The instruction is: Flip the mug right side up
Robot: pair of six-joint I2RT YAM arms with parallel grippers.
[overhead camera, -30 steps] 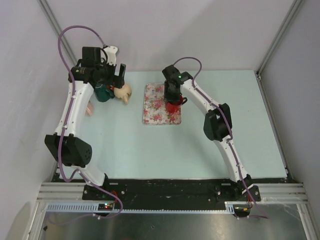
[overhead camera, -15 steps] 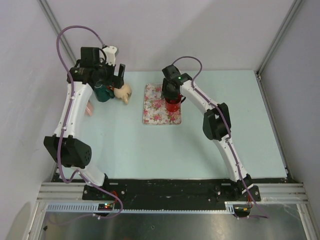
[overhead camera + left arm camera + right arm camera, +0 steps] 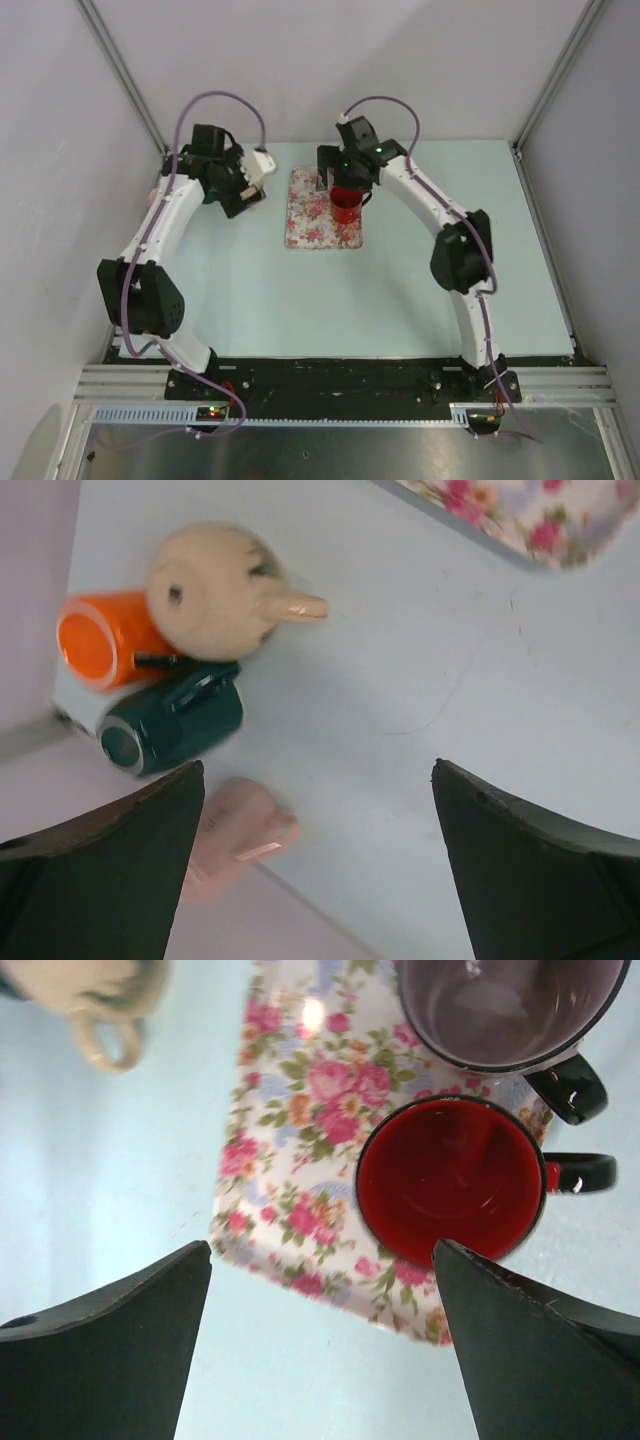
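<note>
The red mug stands right side up on the right half of the floral mat. Its open mouth faces the right wrist camera and its black handle points to the right. A second ago the right gripper was down on this mug. It has since drawn up and back toward the far side, and its fingers are now spread wide with nothing between them, so the mug stands free. Just beyond the red mug on the same mat, the right wrist view shows a second mug with a pale purple inside and a black handle. It is also mouth up, and the two rims lie close together. The left arm has changed more. A second ago its wrist hung over the cluster of mugs at the far left of the table. It has since swung right toward the mat and now hides most of that cluster in the top view. The left gripper is also spread open and carries nothing. Its camera looks past its fingers at an orange mug and a dark green mug, both on their sides. A beige mug is pressed against them, and a pink object lies just beside the green one.
</note>
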